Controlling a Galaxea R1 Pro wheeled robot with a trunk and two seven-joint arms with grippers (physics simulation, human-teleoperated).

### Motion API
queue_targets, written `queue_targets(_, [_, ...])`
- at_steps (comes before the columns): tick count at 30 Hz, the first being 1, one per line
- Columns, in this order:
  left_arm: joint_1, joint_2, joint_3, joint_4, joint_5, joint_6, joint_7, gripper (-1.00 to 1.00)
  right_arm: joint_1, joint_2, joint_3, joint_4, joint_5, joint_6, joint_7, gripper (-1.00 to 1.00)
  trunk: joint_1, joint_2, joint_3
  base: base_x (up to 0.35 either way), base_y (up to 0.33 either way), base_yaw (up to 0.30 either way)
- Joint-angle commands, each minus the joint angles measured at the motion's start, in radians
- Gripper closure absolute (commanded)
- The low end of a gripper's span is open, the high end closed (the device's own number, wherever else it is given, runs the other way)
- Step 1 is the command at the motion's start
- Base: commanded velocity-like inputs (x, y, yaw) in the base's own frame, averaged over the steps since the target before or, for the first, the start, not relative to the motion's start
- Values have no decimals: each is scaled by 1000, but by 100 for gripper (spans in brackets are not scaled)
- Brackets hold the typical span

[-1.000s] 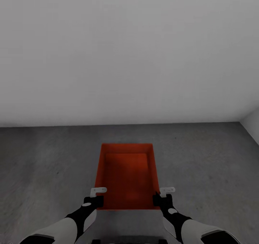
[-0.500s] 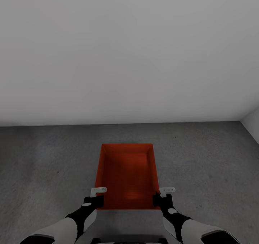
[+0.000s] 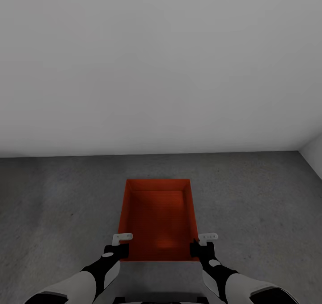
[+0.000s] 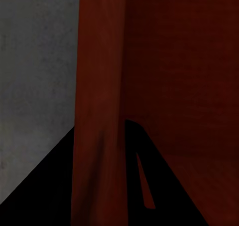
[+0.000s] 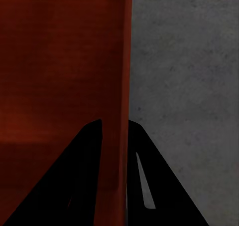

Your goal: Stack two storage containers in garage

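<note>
Grey floor (image 3: 58,205) under a white wall (image 3: 161,62); an orange bin (image 3: 157,219) held level between both arms.
Left gripper (image 3: 121,241) pinches the bin's left wall (image 4: 99,111); right gripper (image 3: 202,241) pinches its right wall (image 5: 124,111); both clamp near the bin's near corners.

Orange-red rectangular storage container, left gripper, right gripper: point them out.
orange-red rectangular storage container (image 3: 157,219), head view, inner bottom.
left gripper (image 3: 120,246), head view, between fingertips at container's side wall.
right gripper (image 3: 201,245), head view, between fingertips.

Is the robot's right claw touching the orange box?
Touching. The right wrist view shows the right claw with a finger on each side of the orange box's thin wall, no gap.
</note>
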Motion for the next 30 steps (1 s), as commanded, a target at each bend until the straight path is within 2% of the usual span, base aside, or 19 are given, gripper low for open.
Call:
queue_targets(1, [-2,0,59,-1,0,-5,10,100,-1,1,-12,5,-43,-10,-11,100,0,-2,-1,0,0,0])
queue_targets(5, [-2,1,59,-1,0,-5,10,100,-1,0,-12,5,-44,-10,-12,100,0,-2,-1,0,0,57])
queue_targets(14, [-2,1,59,-1,0,-5,10,100,-1,0,-12,5,-43,-10,-11,100,0,-2,-1,0,0,195])
queue_targets(30, [-2,0,59,-1,0,-5,10,100,-1,0,-12,5,-43,-10,-10,100,0,-2,-1,0,0,19])
